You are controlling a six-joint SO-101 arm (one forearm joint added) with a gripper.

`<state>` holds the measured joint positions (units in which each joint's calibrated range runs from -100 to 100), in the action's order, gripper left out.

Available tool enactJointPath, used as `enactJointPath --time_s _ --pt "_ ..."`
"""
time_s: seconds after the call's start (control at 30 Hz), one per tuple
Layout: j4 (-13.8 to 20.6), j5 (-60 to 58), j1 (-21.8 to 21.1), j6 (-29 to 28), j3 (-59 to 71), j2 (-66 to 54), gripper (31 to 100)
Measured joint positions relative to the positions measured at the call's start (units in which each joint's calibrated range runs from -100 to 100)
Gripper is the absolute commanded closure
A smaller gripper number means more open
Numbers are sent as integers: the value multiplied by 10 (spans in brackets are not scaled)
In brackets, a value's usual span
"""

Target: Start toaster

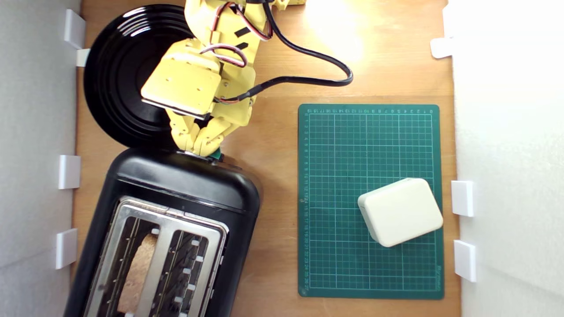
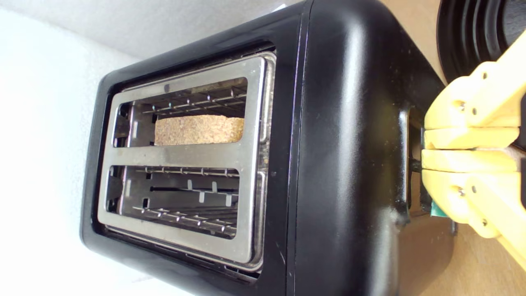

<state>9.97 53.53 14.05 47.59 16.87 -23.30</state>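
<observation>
Black two-slot toaster (image 1: 176,193) lying at the lower left of the exterior view, angled on the wooden bench (image 1: 273,70), its silver top plate (image 2: 185,156) showing both slots. Slice of bread (image 1: 139,273) already seated in the slot nearer the exterior view's left; other slot empty, so loading looks done and only the lever press remains. Yellow gripper (image 1: 200,147) clenched, jaws pressed flat together in the wrist view, tips set against the toaster's end face right over the small teal lever knob (image 1: 216,155), of which only a sliver peeks out beside the fingers (image 2: 468,137). Closed jaws probably chosen to give one stiff pushing edge rather than a grasp. Whether the lever is latched down: cannot tell. Round black plate (image 1: 119,75) at upper left, under the arm; green cutting mat (image 1: 370,132) with a cream box (image 1: 401,211) well apart at right.
</observation>
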Motion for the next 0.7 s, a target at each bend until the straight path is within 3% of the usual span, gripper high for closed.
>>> enactJointPath --time_s 0.7 --pt "-2 -12 1 -10 43 29 989"
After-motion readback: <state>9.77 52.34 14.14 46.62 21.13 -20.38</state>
